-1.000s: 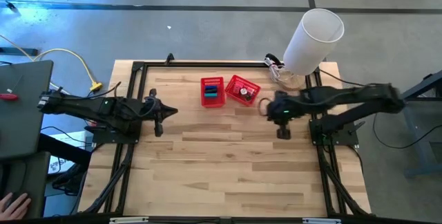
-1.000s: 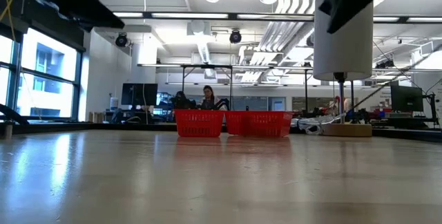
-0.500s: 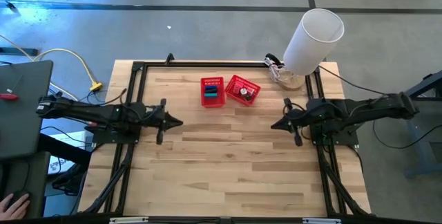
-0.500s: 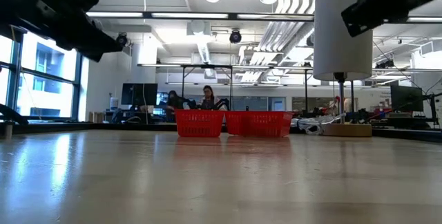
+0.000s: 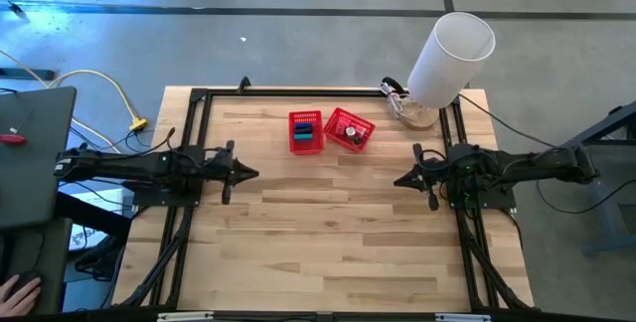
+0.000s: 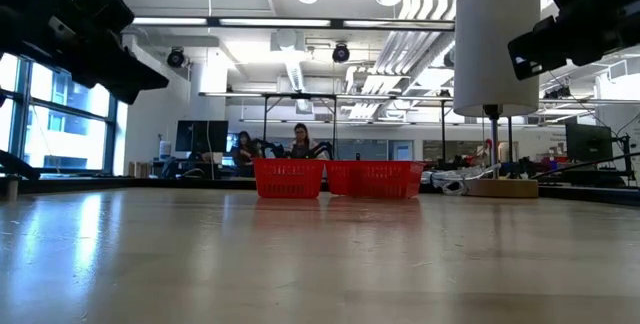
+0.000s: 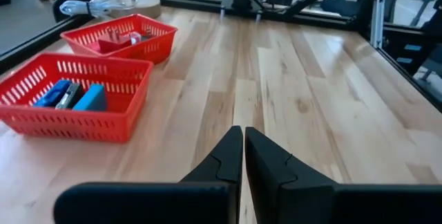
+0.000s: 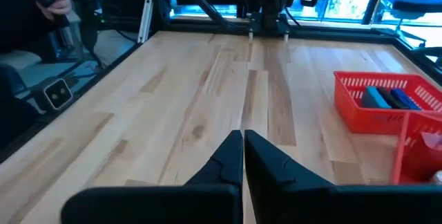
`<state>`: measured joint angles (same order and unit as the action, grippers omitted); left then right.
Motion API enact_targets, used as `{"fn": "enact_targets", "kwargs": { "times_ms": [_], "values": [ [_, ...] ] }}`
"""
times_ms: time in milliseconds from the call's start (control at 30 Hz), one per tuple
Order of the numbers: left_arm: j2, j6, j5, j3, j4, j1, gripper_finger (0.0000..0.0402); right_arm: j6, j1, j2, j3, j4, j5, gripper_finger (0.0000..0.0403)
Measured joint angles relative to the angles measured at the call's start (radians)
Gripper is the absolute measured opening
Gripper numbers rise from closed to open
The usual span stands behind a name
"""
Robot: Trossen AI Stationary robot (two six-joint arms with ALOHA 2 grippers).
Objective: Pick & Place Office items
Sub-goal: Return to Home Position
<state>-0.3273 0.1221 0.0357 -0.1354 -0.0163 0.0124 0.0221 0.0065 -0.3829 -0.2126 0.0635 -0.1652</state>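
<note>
Two red mesh baskets stand side by side at the table's far middle. The left basket [image 5: 306, 131] holds blue and teal office items [image 7: 72, 97]. The right basket [image 5: 349, 129] holds red and whitish office items [image 7: 119, 40]. My left gripper [image 5: 256, 173] hangs shut over the table's left part, pointing almost level toward the right, with nothing in it [image 7: 244, 148]. My right gripper [image 5: 396, 181] hangs shut over the right part, pointing toward the left, also holding nothing [image 8: 243, 151]. Both stand nearer than the baskets and apart from them.
A big white cylinder [image 5: 452, 56] on a stand rises at the far right corner, with a cable coil beside it. A black frame [image 5: 199, 98] runs along the table's edges. Bare wood lies between the two grippers. People sit in the room beyond [image 6: 300, 142].
My right gripper has drawn back from beside the right basket toward the table's right edge, sunk, and tipped from pointing down to almost level. My left gripper has sunk and swung a little toward the near edge. Both stay shut, and the baskets have kept still.
</note>
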Motion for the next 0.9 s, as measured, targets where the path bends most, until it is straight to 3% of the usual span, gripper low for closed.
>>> {"fn": "enact_targets", "kwargs": {
  "times_ms": [400, 500, 900],
  "values": [
    [0.244, 0.011, -0.011, 0.103, -0.006, -0.002, 0.0010, -0.001, -0.009, 0.014, 0.102, -0.110, -0.047, 0.0002],
    [0.254, 0.007, -0.015, 0.105, -0.010, -0.002, 0.0010, -0.003, -0.009, 0.016, 0.189, -0.237, -0.048, 0.0002],
    [0.245, 0.009, -0.015, 0.107, -0.018, -0.002, 0.0010, -0.022, -0.009, 0.022, 0.204, -0.241, -0.068, 0.0002]
  ]
}}
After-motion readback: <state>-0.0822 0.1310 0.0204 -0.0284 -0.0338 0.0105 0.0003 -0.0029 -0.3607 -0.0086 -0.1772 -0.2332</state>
